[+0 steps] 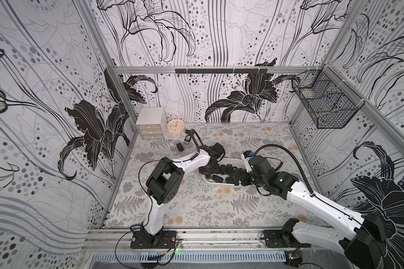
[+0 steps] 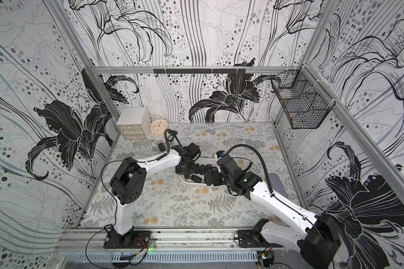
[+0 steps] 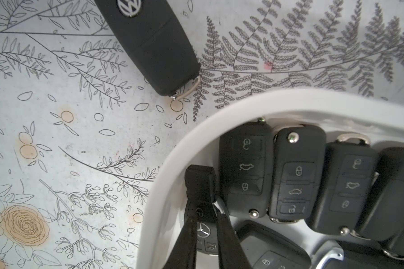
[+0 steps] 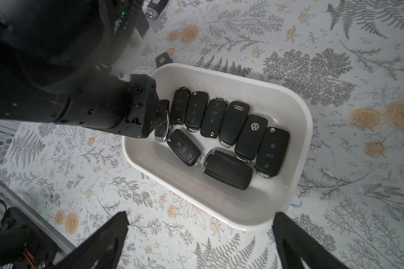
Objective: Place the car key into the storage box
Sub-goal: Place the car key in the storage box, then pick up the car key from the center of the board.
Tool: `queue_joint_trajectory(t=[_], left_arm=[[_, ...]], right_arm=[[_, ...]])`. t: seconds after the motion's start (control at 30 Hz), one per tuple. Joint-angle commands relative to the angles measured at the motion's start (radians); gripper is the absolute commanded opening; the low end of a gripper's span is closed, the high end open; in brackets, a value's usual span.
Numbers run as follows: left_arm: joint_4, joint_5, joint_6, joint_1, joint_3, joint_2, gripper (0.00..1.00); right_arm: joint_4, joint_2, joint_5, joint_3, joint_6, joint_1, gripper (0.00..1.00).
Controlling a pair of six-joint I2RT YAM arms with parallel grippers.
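Left jaws letting go of a silver-edged car key (image 4: pixel 163 132) inside the white storage box (image 4: pixel 219 207), at its 9 o'clock end beside other fobs (image 4: pixel 229 168). Right jaws wide apart over its 3 o'clock end.

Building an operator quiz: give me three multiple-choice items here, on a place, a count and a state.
1. Where is the key being released by the left gripper?
A. inside the storage box's rim
B. beside the clock
C. in a drawer
2. How many keys lie on the table outside the box?
A. none
B. four
C. five
3. The right gripper is:
A. shut on a key
B. open, empty
C. shut, empty
Key: 1A, wrist views show it inside the rim; 2B, four lie beyond the box; 3B, fingers spread, gripping nothing.
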Motion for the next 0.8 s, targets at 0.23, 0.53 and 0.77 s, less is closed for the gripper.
queue_joint_trajectory(t=[0.23,0.53,0.77], left_arm=[[-0.018,-0.015,0.021,0.021,0.076,-0.112,0.31],[-0.011,-0.023,0.049,0.067,0.097,-0.164,0.40],[0.020,-0.021,0.056,0.129,0.084,-0.191,0.62]], right_arm=[[0.006,0.016,-0.005,0.058,-0.023,0.005,1.00],[0.007,0.020,0.002,0.072,-0.024,0.004,1.00],[0.017,0.022,0.001,0.084,-0.016,0.005,1.00]])
